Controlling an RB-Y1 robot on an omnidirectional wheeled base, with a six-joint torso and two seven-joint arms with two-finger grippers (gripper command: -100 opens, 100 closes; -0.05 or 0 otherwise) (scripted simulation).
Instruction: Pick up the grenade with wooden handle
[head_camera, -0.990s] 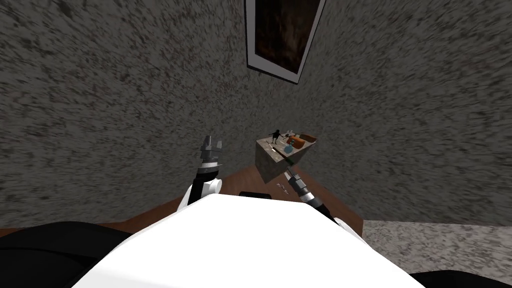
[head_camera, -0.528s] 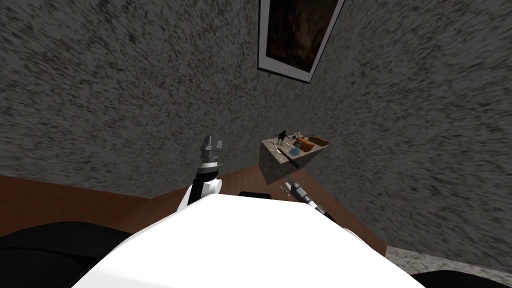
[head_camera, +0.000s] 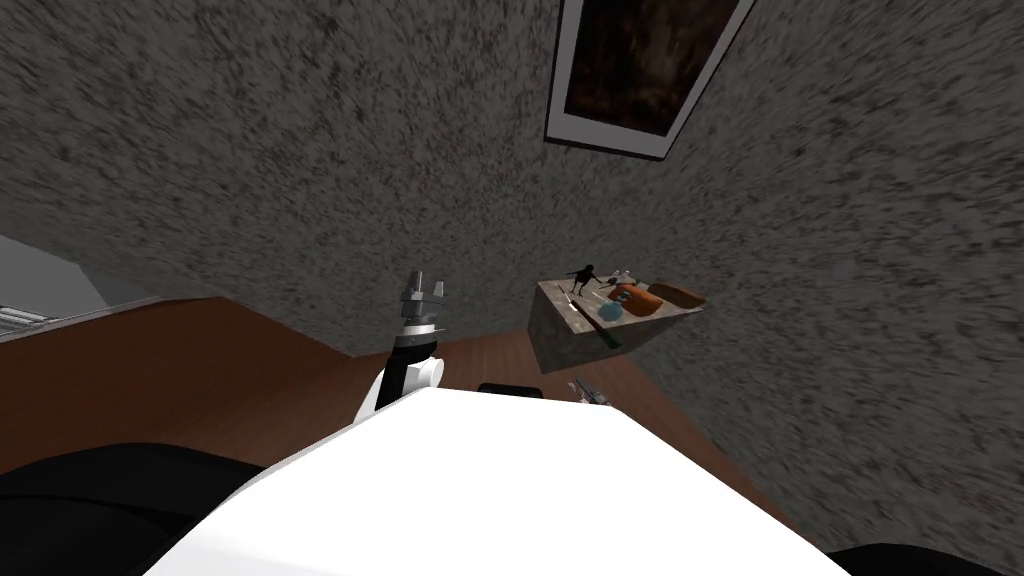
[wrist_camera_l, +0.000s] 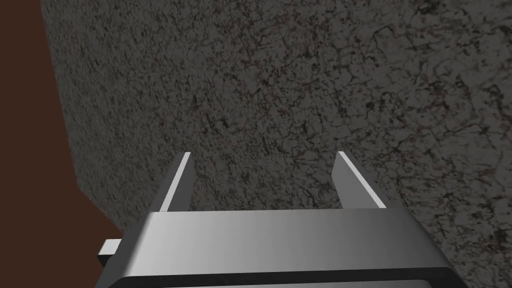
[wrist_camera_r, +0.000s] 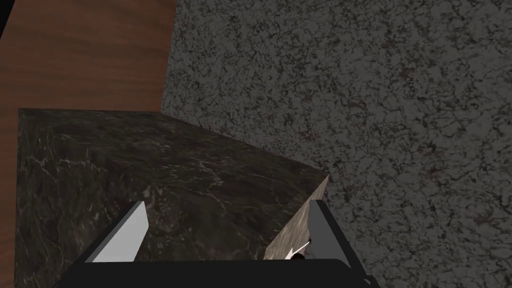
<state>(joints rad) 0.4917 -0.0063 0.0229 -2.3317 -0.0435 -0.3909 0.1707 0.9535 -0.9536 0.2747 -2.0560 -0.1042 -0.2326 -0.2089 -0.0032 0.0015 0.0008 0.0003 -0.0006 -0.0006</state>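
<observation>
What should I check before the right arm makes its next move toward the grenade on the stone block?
1. Grenade found: ok, a long dark brown stick with a green end lies on the stone block, along its near edge.
2. Right gripper open: ok, its fingers stand apart.
3. Right gripper at grenade height: not ok, it faces the block's side, below the top.
4. Room around the grenade: cannot tell; a black figure, a blue thing and an orange thing stand close behind it.
5. Left gripper out of the way: ok, it is raised, open and apart from the block.
</observation>
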